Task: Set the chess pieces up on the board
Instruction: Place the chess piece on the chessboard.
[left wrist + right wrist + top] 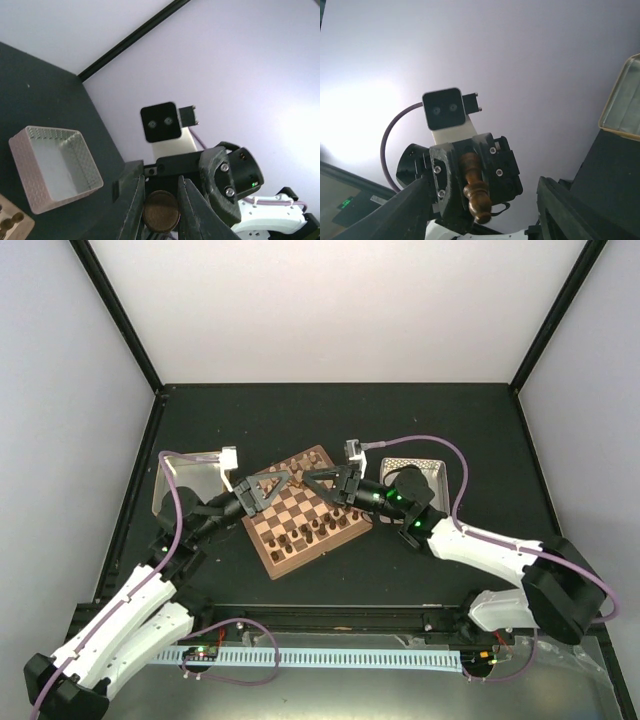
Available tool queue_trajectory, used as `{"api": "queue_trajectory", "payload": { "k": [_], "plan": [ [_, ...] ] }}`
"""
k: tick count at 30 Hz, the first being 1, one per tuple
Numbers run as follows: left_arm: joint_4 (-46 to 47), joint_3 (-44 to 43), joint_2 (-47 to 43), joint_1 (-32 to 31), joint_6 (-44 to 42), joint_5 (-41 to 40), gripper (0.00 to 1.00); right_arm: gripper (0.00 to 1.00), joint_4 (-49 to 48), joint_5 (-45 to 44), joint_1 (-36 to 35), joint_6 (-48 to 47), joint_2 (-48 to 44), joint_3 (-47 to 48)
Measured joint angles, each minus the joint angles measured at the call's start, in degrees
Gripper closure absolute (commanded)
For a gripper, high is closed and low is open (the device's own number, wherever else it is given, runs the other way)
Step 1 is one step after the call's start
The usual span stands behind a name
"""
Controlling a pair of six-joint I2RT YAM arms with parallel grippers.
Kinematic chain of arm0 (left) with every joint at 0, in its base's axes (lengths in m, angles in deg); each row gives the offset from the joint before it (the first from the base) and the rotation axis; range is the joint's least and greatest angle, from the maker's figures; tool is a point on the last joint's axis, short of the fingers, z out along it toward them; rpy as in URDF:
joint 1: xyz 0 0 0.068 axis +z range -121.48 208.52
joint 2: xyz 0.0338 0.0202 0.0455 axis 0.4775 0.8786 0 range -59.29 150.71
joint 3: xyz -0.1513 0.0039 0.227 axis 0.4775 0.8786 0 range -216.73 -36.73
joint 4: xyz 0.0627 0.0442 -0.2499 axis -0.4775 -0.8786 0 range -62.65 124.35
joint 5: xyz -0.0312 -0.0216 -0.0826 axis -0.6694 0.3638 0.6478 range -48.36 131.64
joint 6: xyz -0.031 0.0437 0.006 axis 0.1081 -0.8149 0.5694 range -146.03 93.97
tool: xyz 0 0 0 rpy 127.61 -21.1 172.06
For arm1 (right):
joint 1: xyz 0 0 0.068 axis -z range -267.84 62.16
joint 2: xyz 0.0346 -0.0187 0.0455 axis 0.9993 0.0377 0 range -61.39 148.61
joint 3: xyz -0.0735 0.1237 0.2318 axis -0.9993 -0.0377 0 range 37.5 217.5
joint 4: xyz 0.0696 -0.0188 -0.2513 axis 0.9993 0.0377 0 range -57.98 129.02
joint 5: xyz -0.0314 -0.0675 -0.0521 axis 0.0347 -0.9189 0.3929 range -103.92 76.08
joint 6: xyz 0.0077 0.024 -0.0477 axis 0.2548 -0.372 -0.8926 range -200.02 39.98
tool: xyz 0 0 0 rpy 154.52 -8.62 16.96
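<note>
Nearest the left wrist lens, the left gripper point(160, 186) is closed on one dark brown chess piece point(161, 210). Its round base faces the camera. The piece is held in the air over the board, not yet on a square.

The table point(400, 420) is dark. The board point(298, 502) lies skewed at its centre. A gold-sided tin point(185, 485) sits just beside its left corner and a pinkish-sided tin point(30, 180) near its right. The right gripper point(318, 483) faces the left one nose to nose with its fingers spread wide, holding nothing. Dark chessmen point(305, 533) stand in the near rows. Pale ones stand in the far rows.

Assessment: the piece is light, rigid turned wood, probably smooth, and likely to pivot in a narrow pinch. In the right wrist view its head end juts clear of the left jaws, which is the sound place to take it.

Hazards: both grippers crowd the same airspace, and the standing chessmen below would topple at a touch.
</note>
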Motion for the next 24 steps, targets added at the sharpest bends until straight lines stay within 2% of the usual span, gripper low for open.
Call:
{"api": "queue_trajectory", "payload": {
  "k": [2, 6, 10, 15, 24],
  "plan": [
    [1.5, 0.0, -0.2, 0.0, 0.9, -0.6, 0.91, 0.45, -2.6, 0.0, -0.6, 2.8, 1.4, 0.3],
    [3.7, 0.0, -0.2, 0.0, 2.4, -1.6, 0.91, 0.55, -5.5, 0.0, -1.9, 6.8, 3.7, 0.7],
    [4.7, 0.0, -0.2, 0.0, 3.2, -2.0, 0.91, 0.67, -7.5, 0.0, -2.3, 9.1, 4.5, 1.2],
    [5.4, 0.1, -0.2, 0.0, 4.1, -2.4, 0.91, 0.76, -9.4, 0.0, -2.4, 10.9, 4.5, 1.7],
    [6.4, 0.2, -0.2, 0.0, 4.9, -3.3, 0.91, 0.81, -11.5, 0.4, -2.6, 13.6, 5.7, 2.6]
  ]
}}
